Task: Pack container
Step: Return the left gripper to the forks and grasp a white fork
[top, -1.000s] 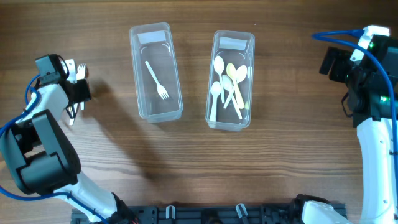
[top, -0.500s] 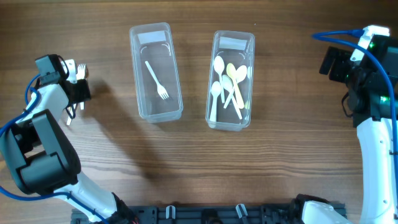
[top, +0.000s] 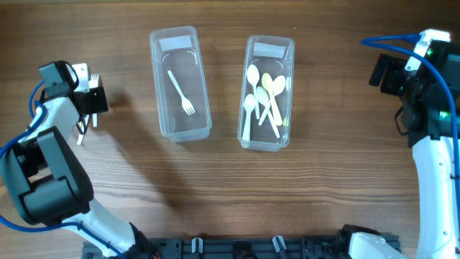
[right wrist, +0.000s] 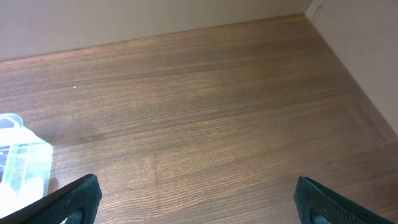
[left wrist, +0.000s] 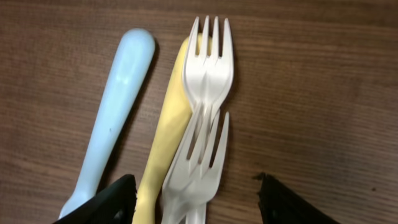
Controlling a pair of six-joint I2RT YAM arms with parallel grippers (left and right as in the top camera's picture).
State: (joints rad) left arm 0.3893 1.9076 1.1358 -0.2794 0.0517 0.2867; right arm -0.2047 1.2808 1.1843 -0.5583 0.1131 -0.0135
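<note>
Two clear containers stand on the table. The left container [top: 159, 72] holds one white fork [top: 180, 91]. The right container [top: 287, 86] holds several spoons [top: 264, 99]. At the far left, loose cutlery lies under my left gripper [top: 88, 101]. The left wrist view shows two stacked white forks [left wrist: 205, 124] and a yellow spoon lying between the open fingers [left wrist: 196, 202], which grip nothing, and a pale blue utensil outside them to the left. My right gripper [right wrist: 196, 196] is open and empty over bare wood at the far right.
A corner of the right container [right wrist: 22, 165] shows at the left edge of the right wrist view. A wall runs along the table's far edge in that view. A dark rail lies along the table's near edge [top: 237, 248].
My left gripper has shifted slightly forward over the loose cutlery. The right arm has not moved.
</note>
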